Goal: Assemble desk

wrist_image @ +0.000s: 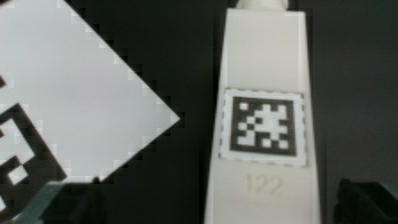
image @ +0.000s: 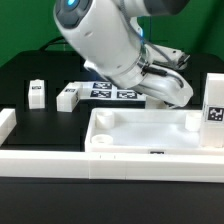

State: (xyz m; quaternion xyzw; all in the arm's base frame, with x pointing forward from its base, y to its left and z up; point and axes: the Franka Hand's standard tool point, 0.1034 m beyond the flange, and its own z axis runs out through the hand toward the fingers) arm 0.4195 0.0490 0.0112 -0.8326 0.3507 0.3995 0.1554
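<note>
White border wall [image: 60, 165] lines the front edge of the black table [image: 20, 75], with bare dark surface behind it on the exterior view's left. There the first leg [image: 37, 93] and second leg [image: 68, 97] rest near each other, the second beside the marker board [image: 105, 90]. The tabletop [image: 150, 132] lies rim up just behind the wall, only corner sockets showing inside. A third leg [image: 213, 100] stands at its right end. In the wrist view the gripper [wrist_image: 210, 198] has its fingers [wrist_image: 50, 200] spread either side of a tagged leg [wrist_image: 263, 110], apart from it.
</note>
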